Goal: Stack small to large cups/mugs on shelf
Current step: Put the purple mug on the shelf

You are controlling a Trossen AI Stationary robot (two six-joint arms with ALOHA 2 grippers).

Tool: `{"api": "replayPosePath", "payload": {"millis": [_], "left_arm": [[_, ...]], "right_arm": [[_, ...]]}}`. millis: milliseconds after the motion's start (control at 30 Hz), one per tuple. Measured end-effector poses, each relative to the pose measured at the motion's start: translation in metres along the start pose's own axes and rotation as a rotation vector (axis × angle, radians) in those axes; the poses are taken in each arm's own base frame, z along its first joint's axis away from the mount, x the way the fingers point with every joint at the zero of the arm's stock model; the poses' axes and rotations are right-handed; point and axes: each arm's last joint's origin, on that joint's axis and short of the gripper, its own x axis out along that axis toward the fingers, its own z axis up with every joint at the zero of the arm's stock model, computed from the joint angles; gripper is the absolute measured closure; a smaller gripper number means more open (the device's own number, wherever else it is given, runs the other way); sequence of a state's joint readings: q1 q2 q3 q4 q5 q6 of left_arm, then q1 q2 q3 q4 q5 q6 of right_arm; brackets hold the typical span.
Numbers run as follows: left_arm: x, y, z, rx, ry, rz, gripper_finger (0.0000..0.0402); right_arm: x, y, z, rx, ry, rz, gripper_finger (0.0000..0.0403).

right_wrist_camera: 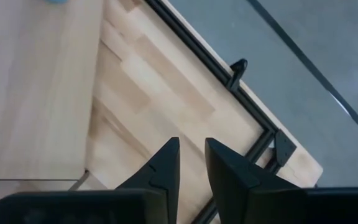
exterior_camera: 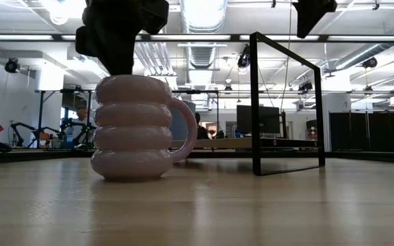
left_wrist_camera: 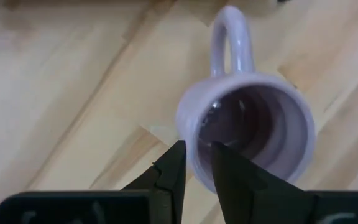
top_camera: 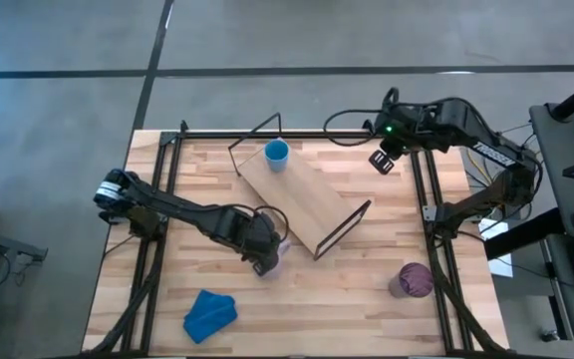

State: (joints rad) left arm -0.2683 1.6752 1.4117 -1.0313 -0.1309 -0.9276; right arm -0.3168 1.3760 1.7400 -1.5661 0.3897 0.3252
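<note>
The pale-lilac ribbed mug [exterior_camera: 132,130] stands upright on its base on the tabletop, just in front of the shelf's near edge. My left gripper [top_camera: 265,257] is over it, part open just above its rim. The shelf [top_camera: 302,194], a light board on black wire legs, lies slantwise at mid-table. The small light-blue cup [top_camera: 277,153] stands on the shelf's far end. The dark-purple cup [top_camera: 414,280] sits on the table toward the near right. My right gripper [top_camera: 385,160] hovers by the far right rail with a narrow gap between its fingers, touching nothing. My left gripper [left_wrist_camera: 197,155] hovers over the mug's rim wall [left_wrist_camera: 199,149] on the side opposite the handle [left_wrist_camera: 229,37]. Both fingertips are still above the rim. The fingers come from above, pointing down. The mug stands upright on the table.
A crumpled blue cloth [top_camera: 210,312] lies near the near left corner. Black rails [top_camera: 431,199] run along the table's sides and far edge. The shelf's wire leg [exterior_camera: 286,102] stands right of the mug in the low view. Bare wood lies between the shelf and the purple cup.
</note>
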Motion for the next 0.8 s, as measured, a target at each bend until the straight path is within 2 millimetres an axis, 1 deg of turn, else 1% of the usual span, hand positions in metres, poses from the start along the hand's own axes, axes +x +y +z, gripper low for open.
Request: {"api": "replayPosePath", "payload": {"millis": [200,367,633,800], "left_arm": [[0.002,0.000,-0.001,0.000,0.014,-0.005,0.0340],[0.006,0.000,-0.002,0.002,0.028,0.002,0.0340],[0.012,0.000,-0.002,0.004,0.044,0.017,0.0340],[0.022,-0.001,-0.004,0.007,0.069,0.030,0.0340]], "right_arm": [[0.006,0.002,-0.002,-0.010,0.023,-0.008,0.0324],[0.009,0.003,-0.003,-0.013,0.030,-0.010,0.0327],[0.007,0.002,-0.002,-0.013,0.023,-0.010,0.0335],[0.006,0.002,-0.003,-0.019,0.016,-0.010,0.0335]]}}
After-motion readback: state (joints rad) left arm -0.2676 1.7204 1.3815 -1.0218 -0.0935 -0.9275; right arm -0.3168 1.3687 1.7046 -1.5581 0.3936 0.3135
